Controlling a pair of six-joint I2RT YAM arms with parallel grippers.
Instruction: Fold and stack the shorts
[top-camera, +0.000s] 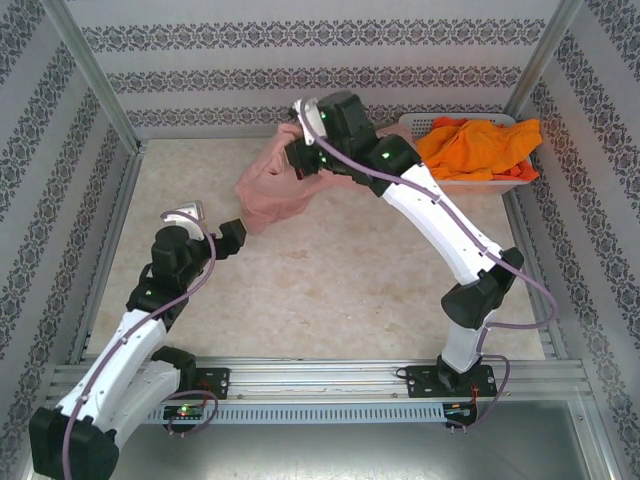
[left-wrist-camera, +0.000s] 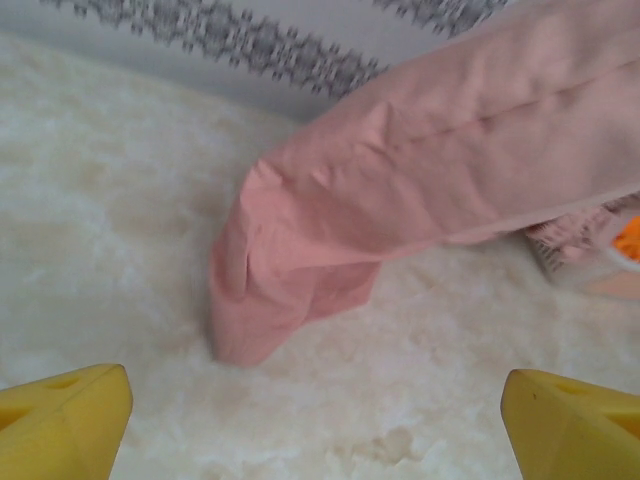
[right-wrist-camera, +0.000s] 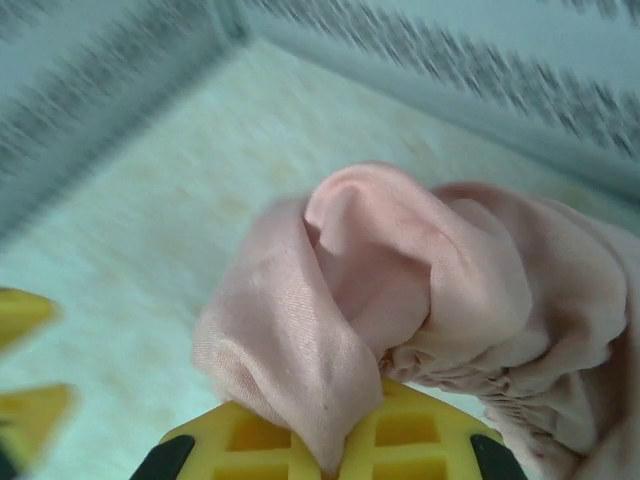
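Grasping pink shorts (top-camera: 268, 195) at 12 o'clock, right hand (top-camera: 298, 160) hangs them to unfurl, I think; left hand (top-camera: 229, 238) is released.

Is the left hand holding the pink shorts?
No, the left hand is open, and the pink shorts are ahead of it, untouched.

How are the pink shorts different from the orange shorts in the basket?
The pink shorts are pale dusty pink; the orange shorts are bright orange. The pink shorts hang from the shut right gripper, their low end on the table; the orange shorts lie in the white basket. The pink shorts are pulled out long; the orange shorts sit bunched in a heap. Both are soft, wrinkly cloth, not yet folded.
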